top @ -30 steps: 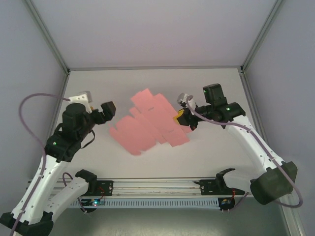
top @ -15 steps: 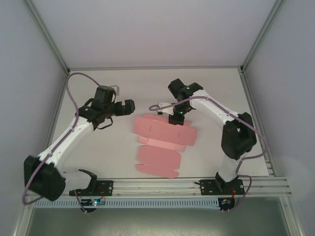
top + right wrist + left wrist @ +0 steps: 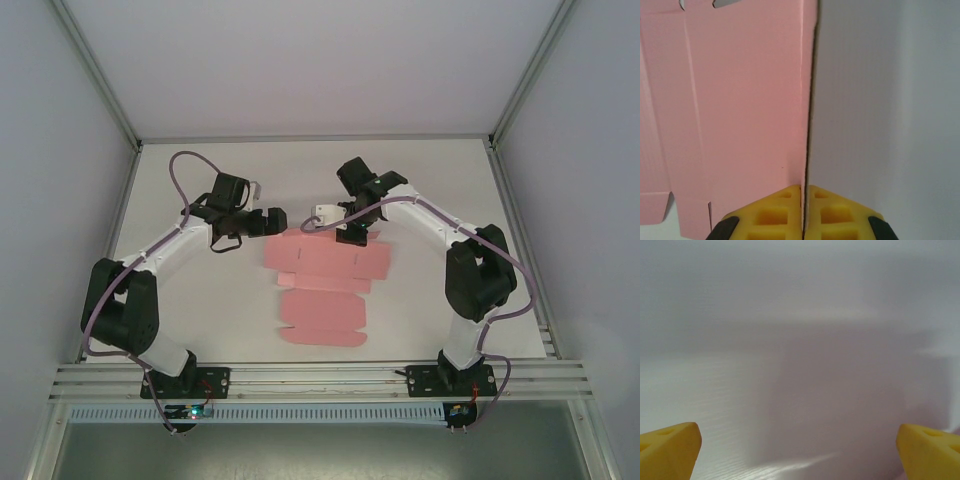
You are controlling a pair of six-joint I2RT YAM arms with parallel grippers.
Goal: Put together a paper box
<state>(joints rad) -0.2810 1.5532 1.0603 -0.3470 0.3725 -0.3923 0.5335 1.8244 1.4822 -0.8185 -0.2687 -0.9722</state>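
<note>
From above, finds the paper box [image 3: 325,290] lying flat in the middle of the table [image 3: 200,300], left gripper [image 3: 276,222] just beside its far-left corner, right gripper [image 3: 350,236] at its far edge. At left wrist, shows yellow fingers [image 3: 670,450] spread wide over bare table. At right wrist, shows fingers [image 3: 775,215] pinched onto the pink edge.

Your arms — left arm [image 3: 165,240], right arm [image 3: 430,212] — are slim white links with black joints and black wrist housings, each trailing a looping purple cable [image 3: 176,175]. Their finger pads [image 3: 830,215] are yellow, moulded with square pockets.
</note>
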